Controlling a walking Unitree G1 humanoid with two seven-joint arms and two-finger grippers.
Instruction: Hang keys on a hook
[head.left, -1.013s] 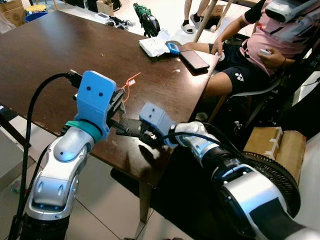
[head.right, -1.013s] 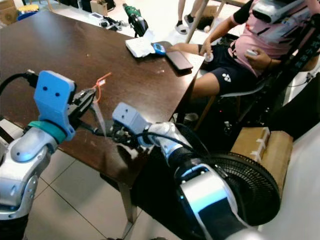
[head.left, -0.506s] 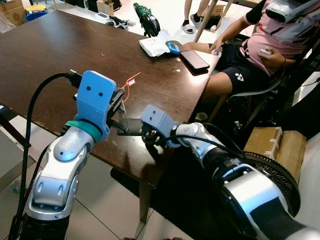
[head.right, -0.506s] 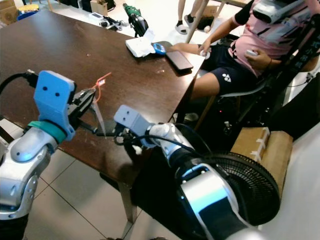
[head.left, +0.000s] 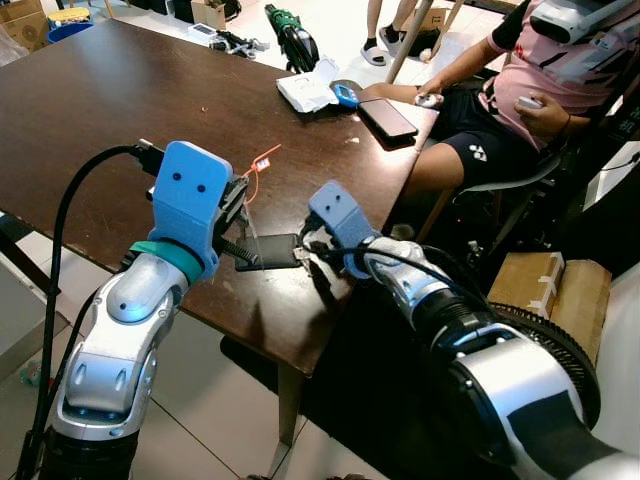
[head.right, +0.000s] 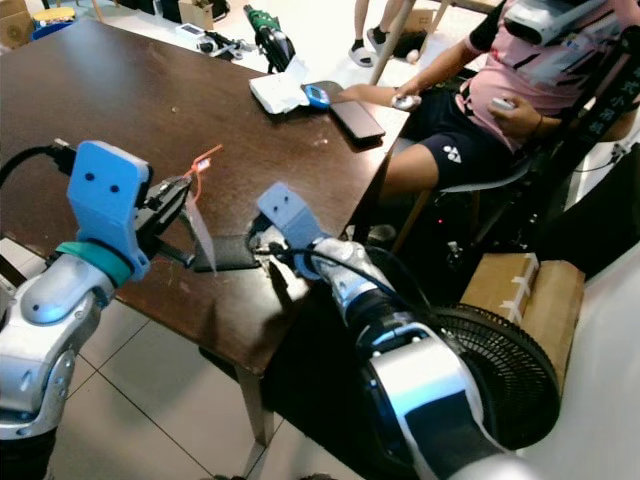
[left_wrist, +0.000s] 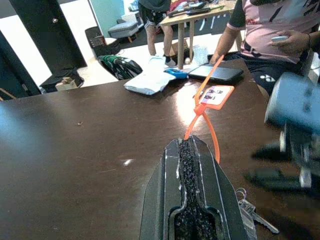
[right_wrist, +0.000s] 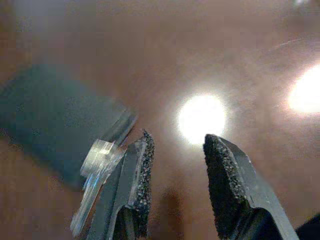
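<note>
hovering over the near edge of the dark brown table (head.left: 120, 90), the left gripper (head.left: 238, 212) has its two black fingers pressed together on the orange zip tie (left_wrist: 205, 107) of the keys (left_wrist: 250, 214). in the left wrist view the tie rises from between the closed fingertips and leans away from the wrist, its long axis running up toward the far side of the table, with a small orange tag (left_wrist: 216, 95) fixed partway along and the thin orange tail pointing on past it. the metal keys and their ring hang low beside the fingers, just above the tabletop, their blades pointing away from the gripper; how many keys there are cannot be told.

just beside that gripper, a flat dark rectangular piece (head.left: 272, 251) lies on the table near the edge, its long axis running across between the two grippers; what it is cannot be told.

further along, the right gripper (head.left: 308, 250) reaches in over the table edge from the robot's right, its blue wrist housing tilted up. the right wrist view shows its rough black fingers (right_wrist: 137, 170) spread with a clear gap and nothing between them, and a metal key near the outer side of one finger.

at the far corner of the table lie a white cloth (head.left: 308, 90), a small blue object (head.left: 345, 97) and a black phone (head.left: 388, 118). a person in a pink shirt (head.left: 570, 70) sits on a chair beside that corner. a black fan (head.left: 555, 350) and a cardboard box (head.left: 550, 285) stand on the floor at the right.
</note>
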